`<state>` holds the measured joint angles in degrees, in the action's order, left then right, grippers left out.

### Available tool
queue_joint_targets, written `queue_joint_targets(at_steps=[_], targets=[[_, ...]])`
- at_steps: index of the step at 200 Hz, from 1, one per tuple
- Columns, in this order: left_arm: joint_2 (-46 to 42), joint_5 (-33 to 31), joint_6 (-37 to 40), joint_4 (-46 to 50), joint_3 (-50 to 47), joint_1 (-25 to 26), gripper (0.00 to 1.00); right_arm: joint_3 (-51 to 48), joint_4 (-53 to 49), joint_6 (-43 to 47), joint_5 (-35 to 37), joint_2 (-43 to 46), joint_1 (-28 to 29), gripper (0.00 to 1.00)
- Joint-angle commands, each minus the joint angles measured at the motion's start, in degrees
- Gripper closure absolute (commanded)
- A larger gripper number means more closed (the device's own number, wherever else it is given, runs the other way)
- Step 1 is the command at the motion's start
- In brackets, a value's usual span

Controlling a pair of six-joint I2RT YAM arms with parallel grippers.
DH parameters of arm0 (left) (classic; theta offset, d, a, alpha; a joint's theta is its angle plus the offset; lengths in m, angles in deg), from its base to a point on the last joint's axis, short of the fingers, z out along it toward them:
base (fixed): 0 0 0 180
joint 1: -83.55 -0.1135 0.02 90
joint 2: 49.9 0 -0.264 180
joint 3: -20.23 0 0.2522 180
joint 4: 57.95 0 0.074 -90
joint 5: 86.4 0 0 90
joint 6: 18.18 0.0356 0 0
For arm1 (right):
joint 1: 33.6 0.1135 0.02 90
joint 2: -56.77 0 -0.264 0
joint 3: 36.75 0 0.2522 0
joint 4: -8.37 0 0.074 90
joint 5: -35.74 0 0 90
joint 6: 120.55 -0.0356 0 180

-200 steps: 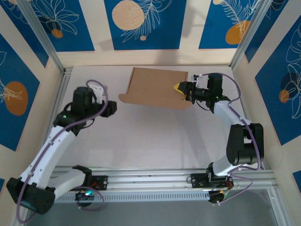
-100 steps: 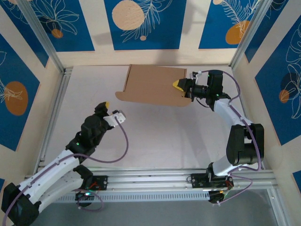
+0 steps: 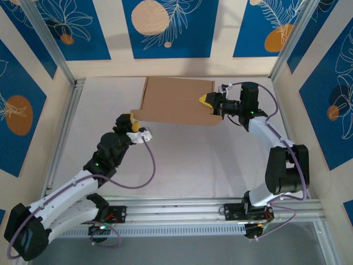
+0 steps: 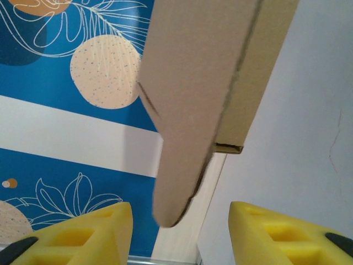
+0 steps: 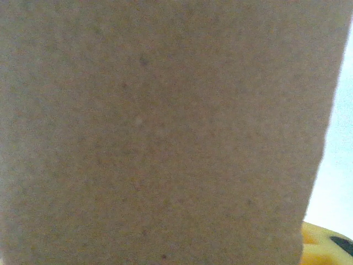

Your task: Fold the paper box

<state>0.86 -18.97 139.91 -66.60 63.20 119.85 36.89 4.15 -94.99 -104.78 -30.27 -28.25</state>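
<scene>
The paper box (image 3: 176, 99) lies at the table's 12 o'clock, its long axis running 9 to 3 and its rounded flap (image 4: 176, 182) pointing to 8. The right gripper (image 3: 209, 102), aimed toward 9, pinches its 3 o'clock edge. The left gripper (image 3: 134, 121), reaching toward 1, stands spread at the flap's tip.

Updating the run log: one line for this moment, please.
left fingers open, lined up on rounded flap | right fingers gripping box right edge | fold unfinished

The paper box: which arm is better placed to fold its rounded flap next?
Left, probably: the left gripper is open at the flap, while the right gripper holds the paper box at its right edge.
</scene>
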Motion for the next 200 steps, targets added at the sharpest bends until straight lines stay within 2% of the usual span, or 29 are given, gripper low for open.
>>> queue_joint_targets(at_steps=[1,19,60,80,152,200], targets=[[1.26,0.55,0.18,-4.89,1.88,0.47,0.53,-0.71,2.83,-1.86,-2.48,1.33,0.63,0.81],[2.28,0.41,-2.68,-7.76,2.21,0.55,0.59,-0.81,3.48,-2.27,-2.61,1.11,1.18,0.82],[1.08,1.56,-13.30,-12.29,0.90,0.79,0.87,-0.81,4.89,-3.95,-1.71,0.48,1.80,0.84],[0.55,2.72,-18.55,-12.20,-0.03,1.03,0.94,-0.57,6.37,-5.32,-1.12,-0.04,2.71,0.85],[-1.44,1.35,-50.14,-17.87,-1.42,1.06,0.95,-1.84,11.79,-10.63,3.54,-0.33,5.84,0.86],[-0.56,8.57,-68.37,-23.29,-4.92,1.11,0.91,-2.92,15.21,-14.50,5.52,-0.23,5.93,0.86]])
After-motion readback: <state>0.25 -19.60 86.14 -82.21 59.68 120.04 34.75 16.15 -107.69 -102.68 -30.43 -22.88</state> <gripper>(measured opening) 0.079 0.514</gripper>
